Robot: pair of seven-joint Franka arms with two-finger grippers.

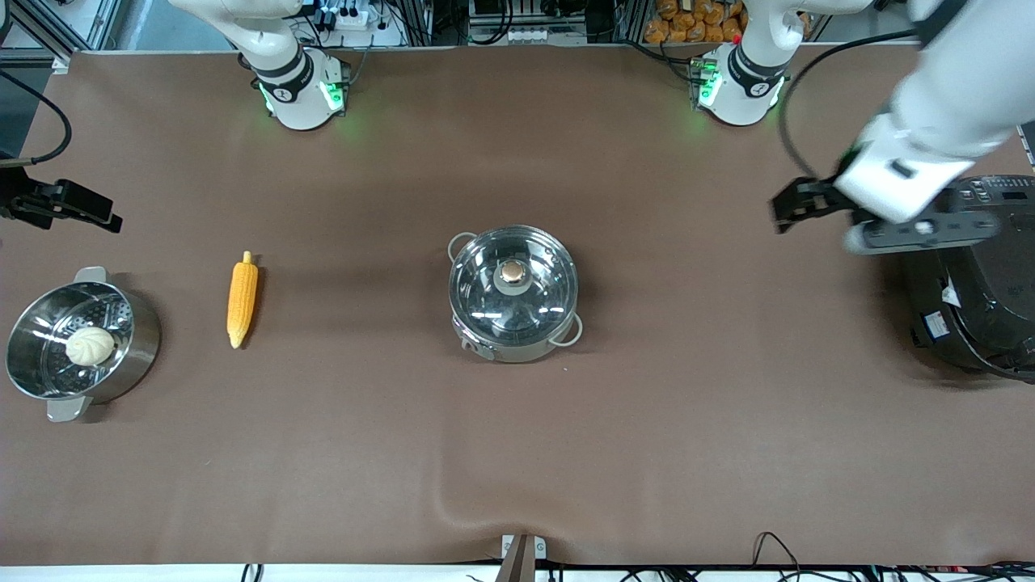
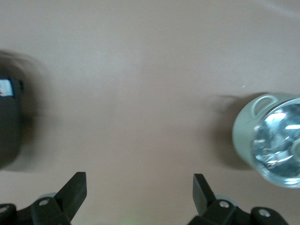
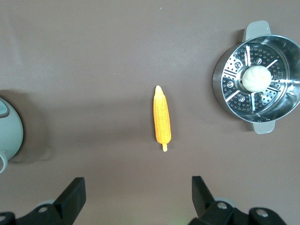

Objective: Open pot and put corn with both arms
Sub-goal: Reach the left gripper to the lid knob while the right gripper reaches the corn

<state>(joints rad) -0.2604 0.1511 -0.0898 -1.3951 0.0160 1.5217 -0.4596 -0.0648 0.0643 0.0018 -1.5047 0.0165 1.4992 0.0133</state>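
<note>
The steel pot (image 1: 513, 295) stands mid-table with its glass lid (image 1: 485, 299) on and a coppery knob (image 1: 512, 275) on top. It also shows in the left wrist view (image 2: 269, 140). The corn (image 1: 242, 299) lies on the table between the pot and the right arm's end, and shows in the right wrist view (image 3: 162, 117). My left gripper (image 1: 788, 208) is open and empty over bare table beside the rice cooker; the wrist view shows its fingers spread (image 2: 139, 187). My right gripper (image 1: 77, 206) is open and empty over the table's edge at the right arm's end (image 3: 138, 192).
A steamer pot (image 1: 137, 343) with a white bun (image 1: 89, 346) stands at the right arm's end, beside the corn. A black rice cooker (image 1: 982, 307) stands at the left arm's end. The brown mat has a ridge near the front edge (image 1: 453, 505).
</note>
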